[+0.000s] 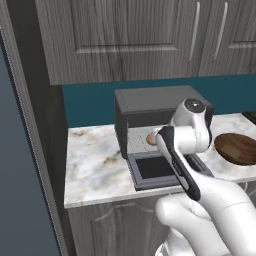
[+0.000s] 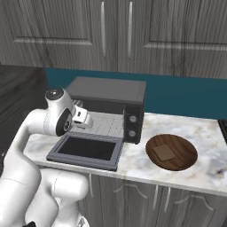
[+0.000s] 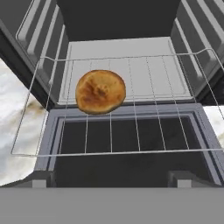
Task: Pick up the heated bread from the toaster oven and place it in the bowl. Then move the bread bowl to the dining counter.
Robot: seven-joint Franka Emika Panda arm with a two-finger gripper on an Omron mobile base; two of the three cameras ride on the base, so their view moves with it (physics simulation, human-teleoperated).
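One round orange-brown bun [image 3: 100,92] lies on the pulled-out wire rack [image 3: 144,131] of an open toaster oven [image 2: 111,95], with the robot's open gripper [image 3: 109,179] poised in front of it.

From the hand view, both dark finger tips [image 3: 38,180] stand wide apart with nothing between them, above the lowered glass door [image 2: 86,150]. In the left base view the white arm [image 1: 187,135] hides most of the oven mouth, leaving only a sliver of the bun visible. A dark wooden bowl [image 2: 171,151] sits on the marble counter [image 2: 208,173] just right of the oven, holding a small, flat tan square that is hard to identify. The bowl is cut off at the left base view's right edge.
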